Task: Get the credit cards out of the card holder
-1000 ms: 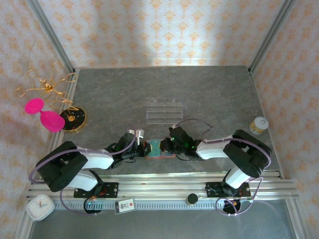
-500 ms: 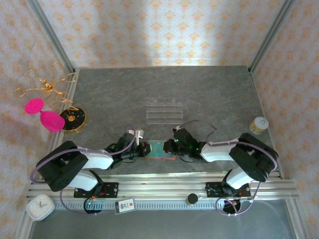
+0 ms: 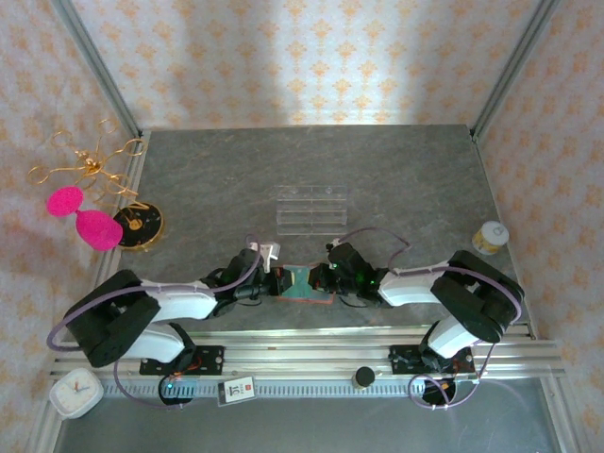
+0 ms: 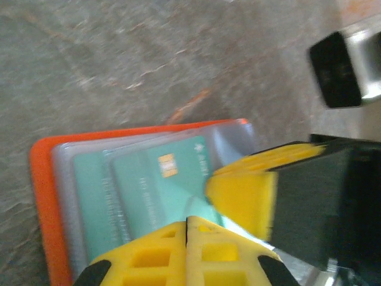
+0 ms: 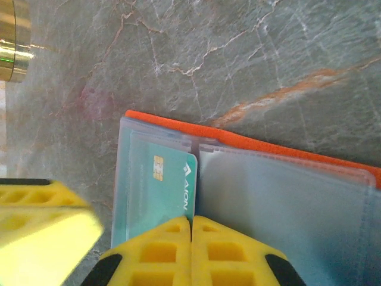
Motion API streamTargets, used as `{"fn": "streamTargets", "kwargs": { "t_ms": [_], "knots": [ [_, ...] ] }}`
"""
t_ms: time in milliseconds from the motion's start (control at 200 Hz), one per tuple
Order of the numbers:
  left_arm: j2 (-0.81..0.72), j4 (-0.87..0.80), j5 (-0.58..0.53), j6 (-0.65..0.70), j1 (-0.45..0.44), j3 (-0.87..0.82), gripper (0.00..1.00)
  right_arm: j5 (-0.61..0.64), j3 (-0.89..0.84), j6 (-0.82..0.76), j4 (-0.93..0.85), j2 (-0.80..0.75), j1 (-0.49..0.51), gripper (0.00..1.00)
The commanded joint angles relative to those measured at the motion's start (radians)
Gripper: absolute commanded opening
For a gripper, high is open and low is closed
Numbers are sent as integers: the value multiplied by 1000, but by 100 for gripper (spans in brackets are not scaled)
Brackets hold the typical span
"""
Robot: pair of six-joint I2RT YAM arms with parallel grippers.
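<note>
Teal card (image 5: 158,185) – glossy, rectangular – in orange holder (image 4: 43,202) (clear sleeves (image 5: 286,208)).

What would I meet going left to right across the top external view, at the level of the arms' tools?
Pink fluffy pieces → black-and-gold disc → left tool → card holder → right tool → white-lidded jar.

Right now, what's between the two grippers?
The open card holder, with a teal credit card in its clear sleeve. The top external view shows it: the left gripper at one end, the right gripper at the other.
</note>
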Motion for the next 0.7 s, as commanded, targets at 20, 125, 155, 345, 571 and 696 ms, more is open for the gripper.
{"fn": "streamTargets", "kwargs": {
  "t_ms": [20, 125, 155, 345, 571, 696],
  "knots": [
    [81, 34, -12, -5, -3, -6, 0, 9, 16, -1, 7, 14, 8, 0],
    [120, 28, -16, -13, -2, -10, 0, 2, 2, 16, 21, 10, 3, 3],
    [120, 27, -17, -13, -2, -13, 0, -1, -2, 22, 26, 9, 1, 7],
    [99, 8, -23, -9, -2, -23, 0, -3, -10, 28, 38, 11, -3, 4],
    [109, 24, -17, -19, 3, -32, 0, 27, -39, 60, 38, -17, -10, 0],
    [113, 48, -4, -26, 14, -44, 0, 46, -79, 77, 21, -59, -28, 0]
  ]
}}
